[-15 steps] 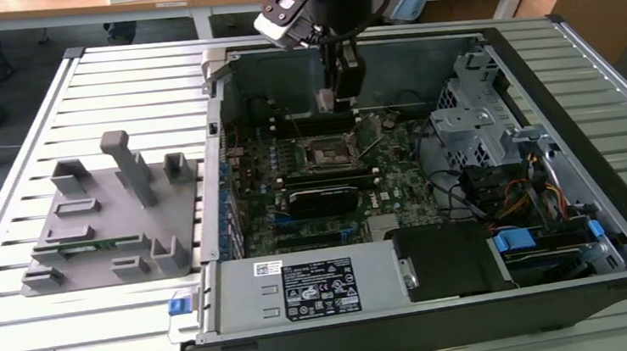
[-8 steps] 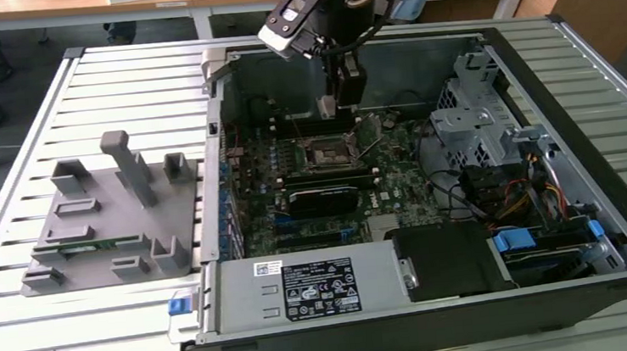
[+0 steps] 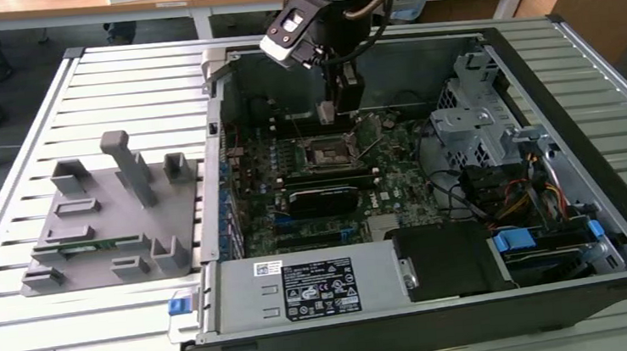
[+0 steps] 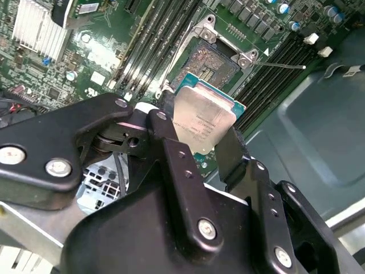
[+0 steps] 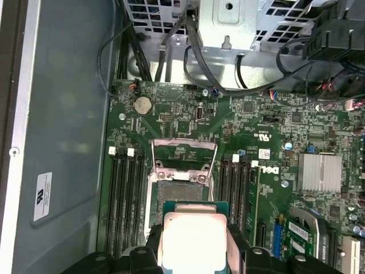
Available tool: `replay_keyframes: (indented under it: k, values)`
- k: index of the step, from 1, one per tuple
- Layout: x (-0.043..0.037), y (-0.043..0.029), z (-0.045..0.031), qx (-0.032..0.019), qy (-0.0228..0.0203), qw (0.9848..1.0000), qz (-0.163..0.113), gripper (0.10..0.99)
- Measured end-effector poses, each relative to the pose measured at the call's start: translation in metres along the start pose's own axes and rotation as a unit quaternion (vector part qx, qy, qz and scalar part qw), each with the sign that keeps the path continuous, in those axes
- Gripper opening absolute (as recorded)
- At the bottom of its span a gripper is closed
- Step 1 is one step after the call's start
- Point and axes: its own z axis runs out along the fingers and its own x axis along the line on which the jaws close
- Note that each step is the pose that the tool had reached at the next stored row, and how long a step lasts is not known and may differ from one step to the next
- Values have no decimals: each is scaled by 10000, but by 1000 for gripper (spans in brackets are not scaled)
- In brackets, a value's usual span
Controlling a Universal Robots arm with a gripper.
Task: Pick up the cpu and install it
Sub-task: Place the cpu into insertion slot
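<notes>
The cpu (image 4: pixel 202 117) is in my grip, close over the open socket (image 4: pixel 212 64).
In the second wrist view the gripper (image 4: pixel 199 134) jaws are closed on two opposite edges, I think to keep the metal plate up and the contacts untouched; it is not seated.

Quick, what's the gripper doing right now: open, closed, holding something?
Gripper: shut on the cpu, close to the open socket.

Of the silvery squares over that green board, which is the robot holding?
The smooth flat chip in the gripper; the ribbed metal block sits on the board.
</notes>
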Motion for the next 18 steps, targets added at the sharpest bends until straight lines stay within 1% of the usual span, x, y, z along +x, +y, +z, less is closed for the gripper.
replay_keyframes:
  k: [7,18]
  values:
    - [21,-1,83,0,0,10000,7,529]
    - [26,-8,260,0,0,10000,15,529]
